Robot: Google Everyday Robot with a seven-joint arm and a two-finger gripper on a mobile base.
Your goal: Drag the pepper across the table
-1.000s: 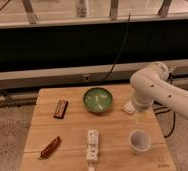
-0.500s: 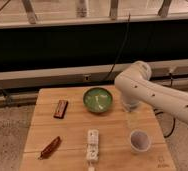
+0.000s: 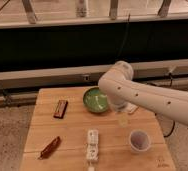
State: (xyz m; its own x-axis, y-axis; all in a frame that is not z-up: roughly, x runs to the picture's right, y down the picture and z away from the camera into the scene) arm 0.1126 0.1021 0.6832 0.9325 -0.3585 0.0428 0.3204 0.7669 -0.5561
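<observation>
Pepper (image 3: 50, 148), slender reddish-brown, is lying diagonally, near-left of open, empty gripper (image 3: 121, 114) hovering by green bowl (image 3: 95, 99) on wooden tabletop (image 3: 72, 127).

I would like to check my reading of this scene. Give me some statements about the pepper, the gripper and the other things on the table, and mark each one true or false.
1. The pepper lies near the front left corner of the table, as the picture shows it. True.
2. The gripper is closed on the pepper. False: it hangs over the table just right of the green bowl, far from the pepper, fingers open.
3. The cup stands on the front right part of the table. True.
4. The brown bar lies inside the green bowl. False: it lies on the table, left of the bowl.
5. The white strip touches the pepper. False: bare wood separates them.
</observation>
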